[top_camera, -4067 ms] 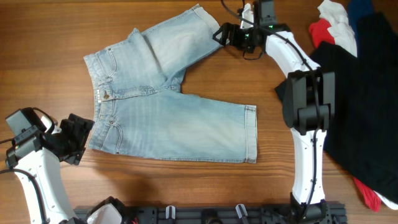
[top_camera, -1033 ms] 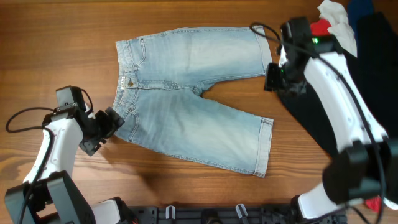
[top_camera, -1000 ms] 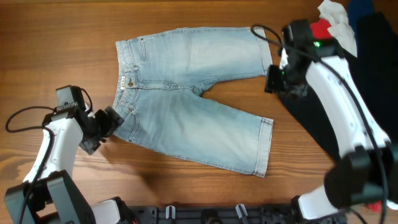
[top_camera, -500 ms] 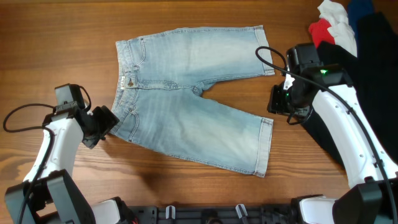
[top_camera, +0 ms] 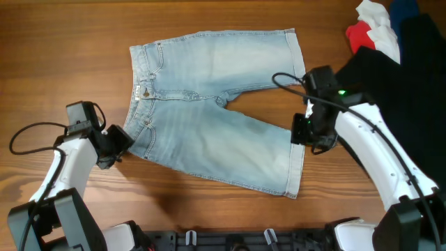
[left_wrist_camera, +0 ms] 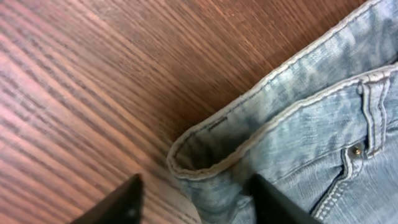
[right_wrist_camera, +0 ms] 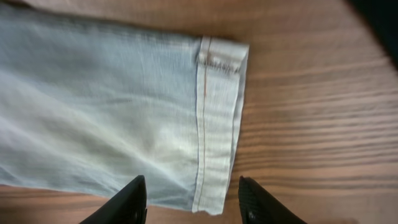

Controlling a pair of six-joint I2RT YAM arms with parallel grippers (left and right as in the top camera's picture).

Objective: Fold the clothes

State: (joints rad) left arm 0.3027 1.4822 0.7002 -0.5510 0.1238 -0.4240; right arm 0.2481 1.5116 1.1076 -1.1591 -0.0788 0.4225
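Shorts waistband between half-open left gripper, seemingly unclamped | hem below half-open right gripper

We see the denim shorts no longer bunched toward the left edge of the bench. Both legs now lie spread flat, nearer the middle. The right gripper leaves the far leg's hem and now hovers above the near leg's hem, jaws empty. The left gripper moves from the near-left corner to the waistband's end, its jaws narrower than a second ago.
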